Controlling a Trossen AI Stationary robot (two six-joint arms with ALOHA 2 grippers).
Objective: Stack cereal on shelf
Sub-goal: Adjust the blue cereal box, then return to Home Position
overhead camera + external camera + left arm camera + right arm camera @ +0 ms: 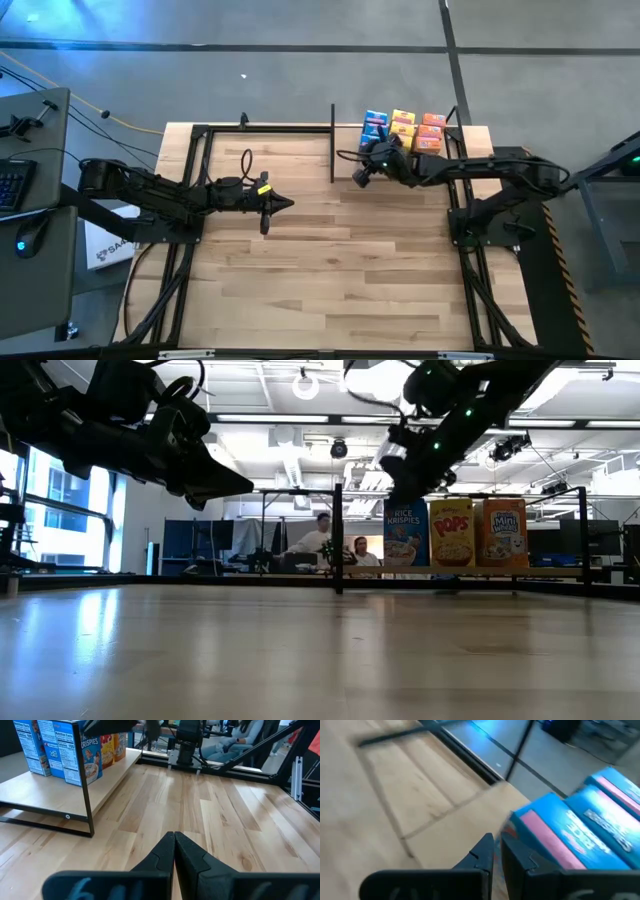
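The cereal (404, 130) all stood on the shelf (45, 795) at the worktop's far right corner, none left elsewhere; the task looked finished. Right gripper (360, 177) beside it and left gripper (287, 205) mid-table were both closed, empty.

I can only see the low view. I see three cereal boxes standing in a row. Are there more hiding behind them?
Observer: Yes. From above, the cereal boxes stand several deep: blue, yellow and orange rows on the shelf.
Operator: Is the arm up top holding a box?
Observer: No. The right end effector is shut on nothing, just beside a blue box.
Operator: Where's the other arm?
Observer: The left end effector hangs over bare table, shut and empty.
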